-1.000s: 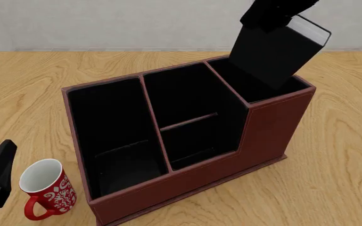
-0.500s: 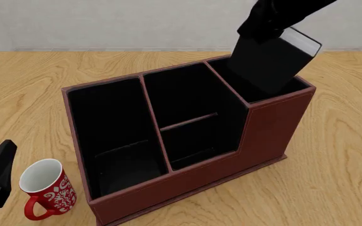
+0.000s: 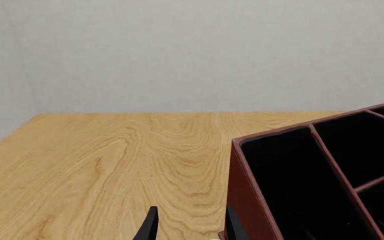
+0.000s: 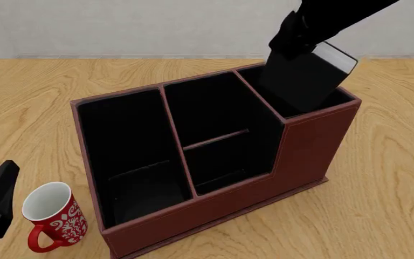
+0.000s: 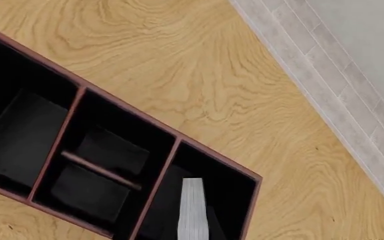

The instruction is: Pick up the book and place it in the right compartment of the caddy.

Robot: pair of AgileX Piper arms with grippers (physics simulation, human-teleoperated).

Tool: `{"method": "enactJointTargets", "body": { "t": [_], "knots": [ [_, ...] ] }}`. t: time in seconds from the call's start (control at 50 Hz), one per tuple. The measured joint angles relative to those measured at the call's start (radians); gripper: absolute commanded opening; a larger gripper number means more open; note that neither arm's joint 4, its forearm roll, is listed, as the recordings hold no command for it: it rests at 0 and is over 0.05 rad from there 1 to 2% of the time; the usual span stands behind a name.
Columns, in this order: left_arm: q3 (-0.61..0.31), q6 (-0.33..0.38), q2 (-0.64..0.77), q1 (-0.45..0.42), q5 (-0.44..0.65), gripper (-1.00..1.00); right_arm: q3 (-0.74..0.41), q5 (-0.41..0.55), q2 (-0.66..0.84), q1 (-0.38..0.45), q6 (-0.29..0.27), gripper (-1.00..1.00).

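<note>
Book (image 4: 304,75) half-sunk in right compartment (image 4: 315,105) of caddy (image 4: 221,208), right jaws clamping it, release pending; left jaws narrowly apart

Matt leather-look caddy (image 4: 301,145), wood-grain table (image 4: 34,102)

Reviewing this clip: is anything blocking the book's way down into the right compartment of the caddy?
Nothing visible does. The book, held tilted by the right end effector, already has its lower end inside the right compartment of the caddy. That section looks empty in the right wrist view.

Bright, even, sharp; shadowless render.
</note>
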Motion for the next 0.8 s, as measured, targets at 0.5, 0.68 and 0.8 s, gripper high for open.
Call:
{"method": "enactJointTargets", "body": {
  "t": [0.5, 0.68, 0.8],
  "knots": [
    [0.000, 0.000, 0.000, 0.000, 0.000, 1.00, 0.046, -0.060, 0.030, -0.032, 0.004, -1.00],
    [0.000, 0.000, 0.000, 0.000, 0.000, 1.00, 0.051, -0.081, 0.037, -0.042, 0.015, 1.00],
    [0.000, 0.000, 0.000, 0.000, 0.000, 1.00, 0.052, -0.089, 0.039, -0.047, 0.018, 1.00]
  ]
}}
